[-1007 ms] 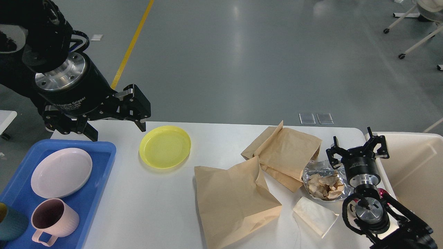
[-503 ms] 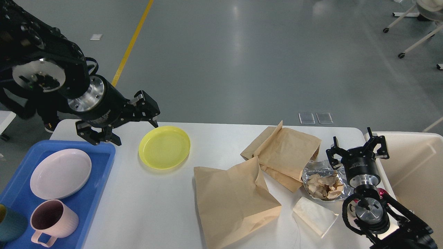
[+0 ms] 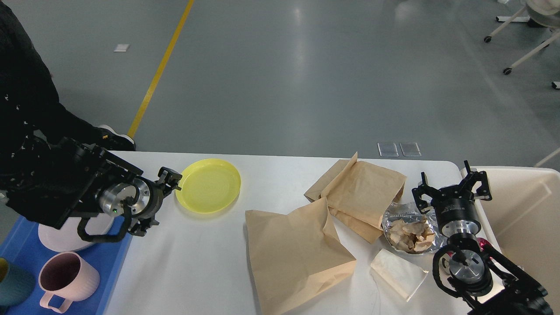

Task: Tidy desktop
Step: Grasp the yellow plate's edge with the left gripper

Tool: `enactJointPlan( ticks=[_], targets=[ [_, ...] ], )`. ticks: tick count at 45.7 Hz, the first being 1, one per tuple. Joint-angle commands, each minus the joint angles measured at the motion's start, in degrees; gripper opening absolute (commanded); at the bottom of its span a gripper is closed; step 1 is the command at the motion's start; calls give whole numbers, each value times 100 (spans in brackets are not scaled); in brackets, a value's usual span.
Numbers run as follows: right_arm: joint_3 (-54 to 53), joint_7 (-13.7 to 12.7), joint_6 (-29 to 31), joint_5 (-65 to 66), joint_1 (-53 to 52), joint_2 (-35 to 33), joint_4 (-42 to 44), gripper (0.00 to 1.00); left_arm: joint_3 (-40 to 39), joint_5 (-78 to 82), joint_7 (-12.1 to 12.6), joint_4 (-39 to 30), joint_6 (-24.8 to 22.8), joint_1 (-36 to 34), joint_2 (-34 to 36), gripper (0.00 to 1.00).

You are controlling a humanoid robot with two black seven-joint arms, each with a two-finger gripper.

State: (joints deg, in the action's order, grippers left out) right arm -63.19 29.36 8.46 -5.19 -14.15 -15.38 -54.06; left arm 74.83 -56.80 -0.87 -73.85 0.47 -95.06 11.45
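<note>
The white desktop [image 3: 197, 262] carries a yellow plate [image 3: 208, 185] at the back left. Two brown paper bags lie on it, one in the middle [image 3: 297, 253] and one behind it [image 3: 361, 192]. A foil dish of crumpled paper [image 3: 409, 229] and a white wrapper [image 3: 398, 271] sit at the right. My left gripper [image 3: 157, 202] is low over the table, open, with its upper finger [image 3: 170, 177] right at the plate's left rim. Open as well, my right gripper [image 3: 453, 183] stands just beyond the foil dish and holds nothing.
A blue tray [image 3: 26, 258] at the left edge holds a pink plate [image 3: 57, 238], partly hidden by my left arm, a pink mug [image 3: 65, 278] and a teal cup [image 3: 13, 282]. A beige bin [image 3: 525, 218] stands off the table's right end.
My left arm has dropped from high above the tray to low over the table, bringing its gripper beside the yellow plate's left rim. The right arm and the objects have not moved.
</note>
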Motion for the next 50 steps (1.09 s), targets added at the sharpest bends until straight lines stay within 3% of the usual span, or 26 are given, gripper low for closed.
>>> enactJointPlan(
  ticks=[1, 11, 20, 26, 40, 50],
  targets=[
    [0, 0, 7, 0, 0, 0, 1, 100, -407, 283, 25, 809, 76, 794, 59, 96],
    [0, 0, -2, 0, 0, 0, 1, 100, -1198, 1021, 34, 2277, 67, 1630, 77, 96],
    [0, 0, -2, 0, 0, 0, 1, 100, -1629, 1110, 17, 3008, 76, 2298, -73, 96],
    [0, 0, 6, 0, 0, 0, 1, 100, -1988, 1408, -27, 3350, 76, 2684, -134, 95],
    [0, 0, 6, 0, 0, 0, 1, 100, -2727, 1488, 236, 4116, 67, 3274, -328, 88],
    [0, 0, -2, 0, 0, 0, 1, 100, -2789, 1760, 140, 4204, 58, 3423, -442, 81]
  ],
)
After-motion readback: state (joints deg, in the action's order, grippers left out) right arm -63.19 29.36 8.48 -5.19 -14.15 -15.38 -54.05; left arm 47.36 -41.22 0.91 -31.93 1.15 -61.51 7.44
